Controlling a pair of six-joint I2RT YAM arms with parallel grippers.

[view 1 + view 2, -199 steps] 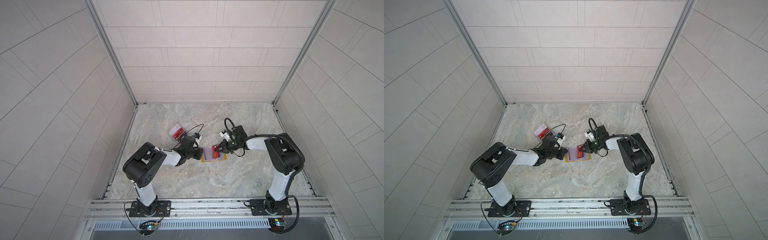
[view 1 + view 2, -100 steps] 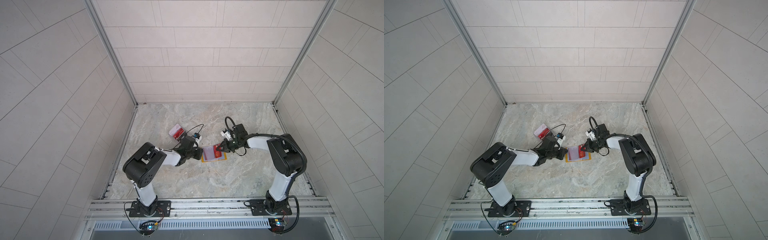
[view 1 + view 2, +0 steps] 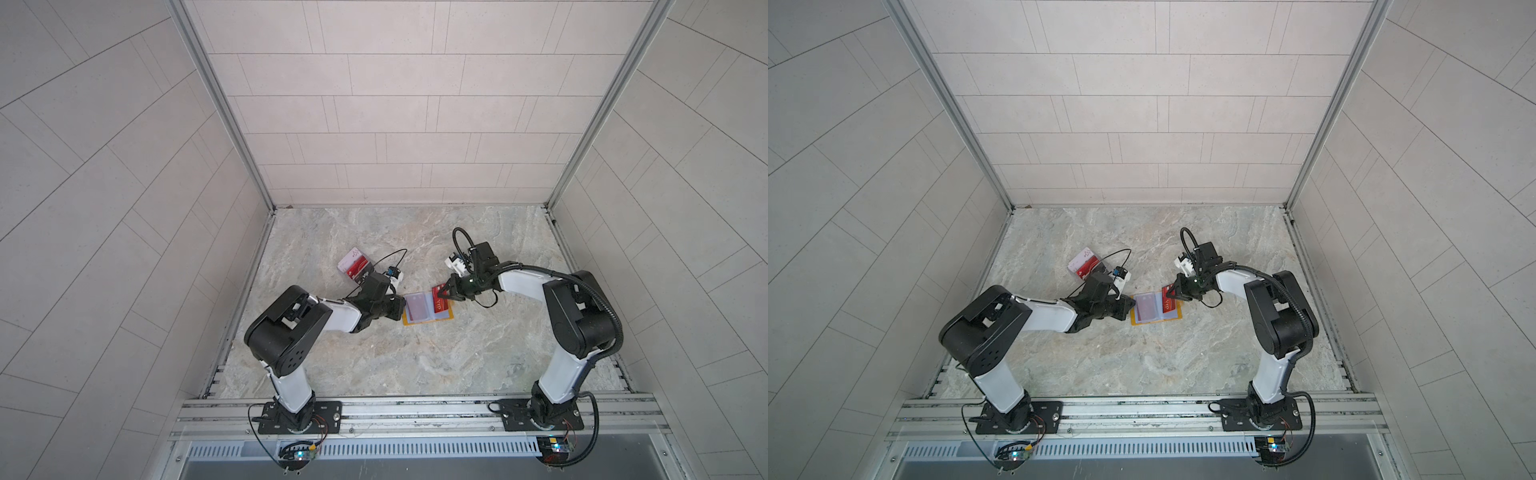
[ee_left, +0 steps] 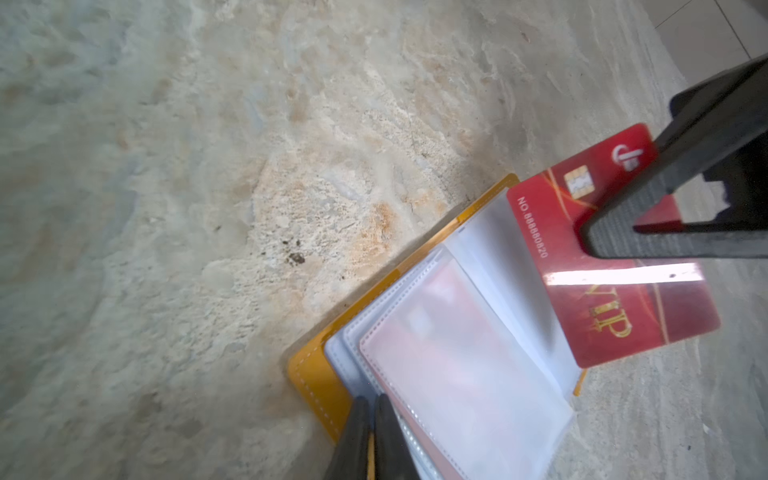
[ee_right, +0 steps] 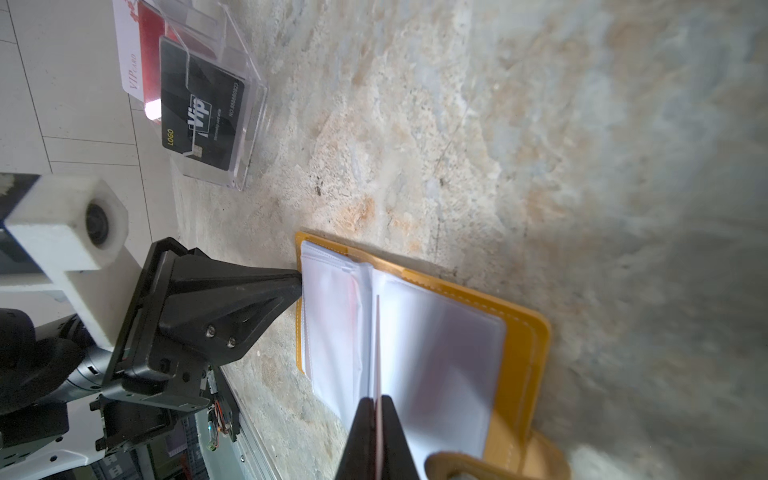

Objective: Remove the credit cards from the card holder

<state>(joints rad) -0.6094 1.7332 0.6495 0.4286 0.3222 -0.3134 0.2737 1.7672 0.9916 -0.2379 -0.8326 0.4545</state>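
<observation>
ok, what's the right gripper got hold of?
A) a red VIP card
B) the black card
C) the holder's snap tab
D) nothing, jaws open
A: the right gripper is shut on the red VIP card, held over the open card holder; the black card sits in the clear box.

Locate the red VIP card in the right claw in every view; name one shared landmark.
In a top view: red VIP card over the right page of the open card holder.
In a top view: card, same place.
Left wrist: card face-on, VIP lettering readable.
Right wrist: card edge-on, thin line in right claw.
Landmark: holder's yellow cover.
</observation>
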